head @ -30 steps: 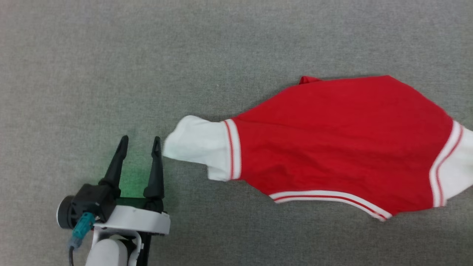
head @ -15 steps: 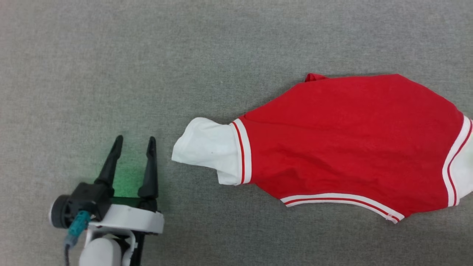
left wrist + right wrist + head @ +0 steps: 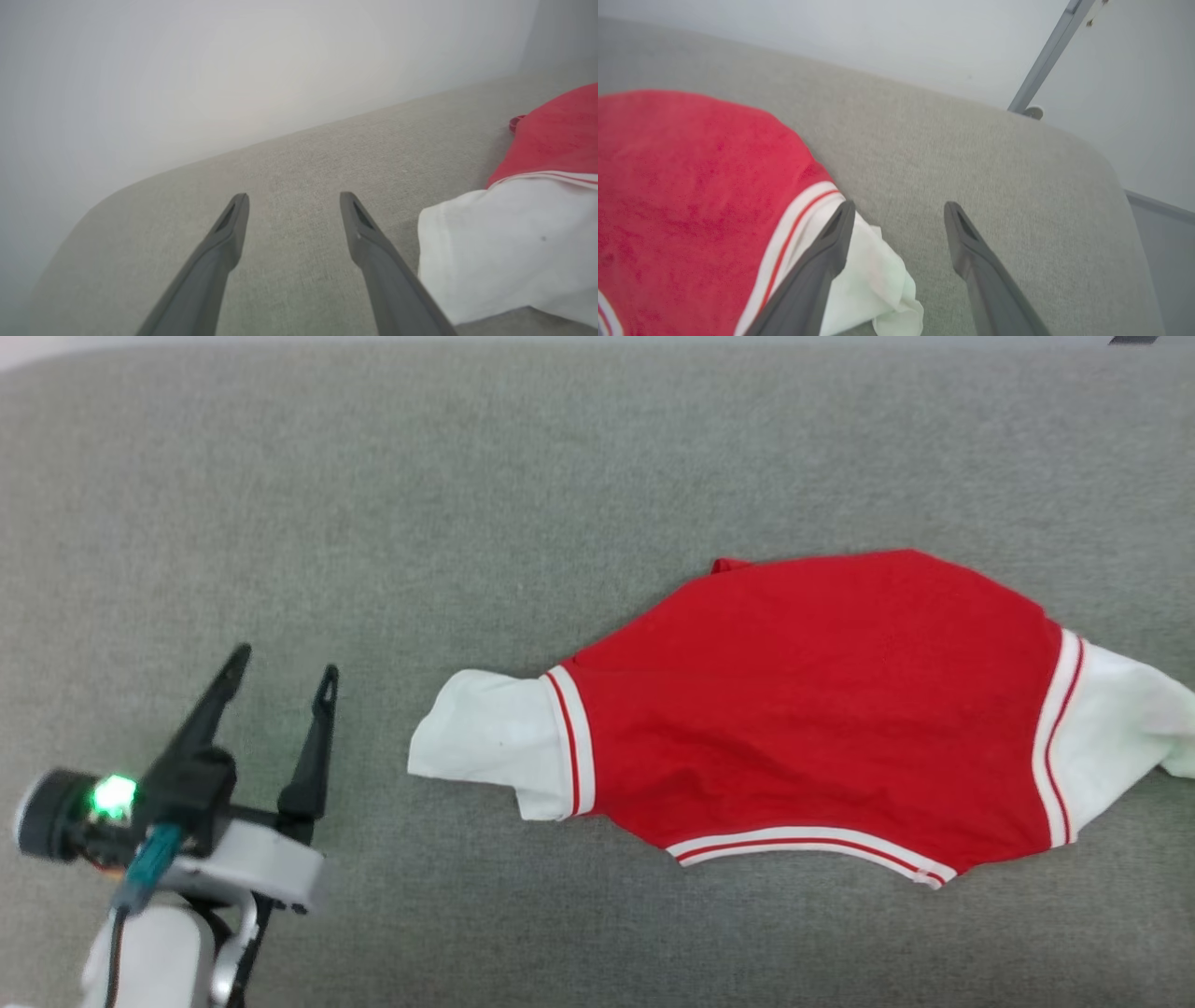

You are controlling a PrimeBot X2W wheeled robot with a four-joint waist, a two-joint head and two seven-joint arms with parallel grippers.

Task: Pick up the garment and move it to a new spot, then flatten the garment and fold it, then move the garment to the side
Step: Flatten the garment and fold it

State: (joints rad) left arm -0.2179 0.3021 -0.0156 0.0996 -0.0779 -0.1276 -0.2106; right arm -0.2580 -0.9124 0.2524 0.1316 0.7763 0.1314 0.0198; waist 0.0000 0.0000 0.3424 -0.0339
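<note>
The red garment (image 3: 812,709) lies spread out, plain red side up, on the right half of the grey fabric-covered worktop (image 3: 467,476), clear of its far edge. Its body runs left to right, with a white sleeve (image 3: 485,747) pointing toward the worktop's left side and the other white sleeve (image 3: 1120,728) reaching toward the right side. White-and-red striped trim (image 3: 812,840) borders the near edge of the red body and the seam of each sleeve. A small red loop (image 3: 728,565) sticks out at the garment's far edge.

The left gripper (image 3: 287,660) sits over the left part of the worktop, near the first sleeve but apart from it. Its two dark fingers are spread wide with only bare grey fabric between them, and it grasps nothing. A green light (image 3: 114,795) glows on its wrist. In the left wrist view the sleeve lies just beside the right-hand finger.

In the right wrist view the right gripper (image 3: 900,204) also has its fingers spread wide, with grey fabric between them. Its left-hand finger crosses in front of the crumpled end of the other sleeve, and nothing is clamped. Beyond it the worktop curves to a rounded corner, with a pale wall (image 3: 878,37) and a slanted grey metal bar (image 3: 1045,56) behind.
</note>
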